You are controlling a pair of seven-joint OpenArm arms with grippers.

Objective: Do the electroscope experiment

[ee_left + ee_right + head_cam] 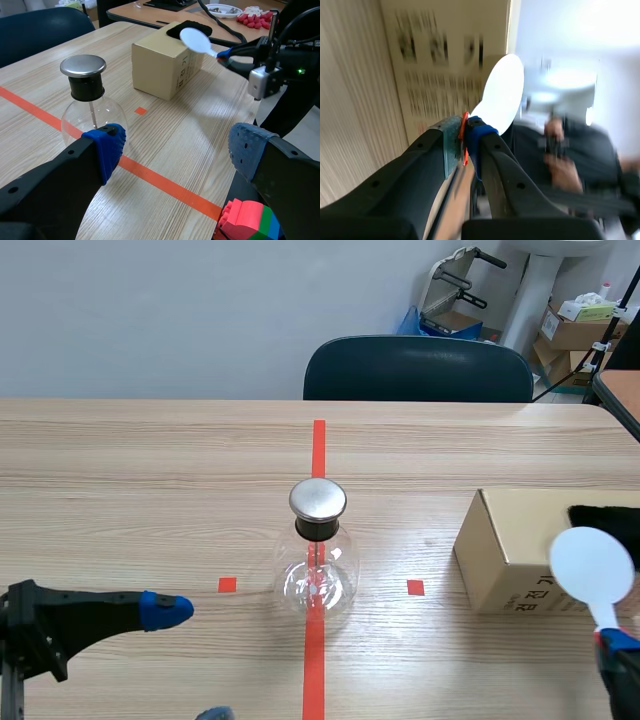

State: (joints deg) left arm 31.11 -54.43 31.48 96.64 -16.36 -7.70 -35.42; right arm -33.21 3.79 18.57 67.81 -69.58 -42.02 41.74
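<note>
Nearest to the robot, the left gripper (190,660) hangs well above the table (120,500) with its two fingers wide apart and nothing between them. In its wrist view some coloured toy bricks (247,222) show just beside one finger. On the other side, the right gripper (615,642) has its fingers pressed together on the thin handle of a white paddle (593,562). The round blade stands up above the fingertips, in front of the cardboard box (510,560).

A little farther, in the middle, the electroscope (318,575) stands upright on the red tape line (318,445), well apart from both grippers. It is a round flask of clear glass with a black stopper and a flat metal cap (318,500), and a thin rod goes down inside. A black cloth (605,518) lies on top of the box. Beyond the table's far edge stands a dark chair (418,370).

I judge the paddle to be light and stiff, so the hold on its handle should be enough, and the blade stays free to come near the cap. The flask is probably fragile and smooth — its round belly would slip between the pads. If it must be steadied, the black stopper at the neck seems the better place, and only with soft pressure, because the parts inside look delicate.
</note>
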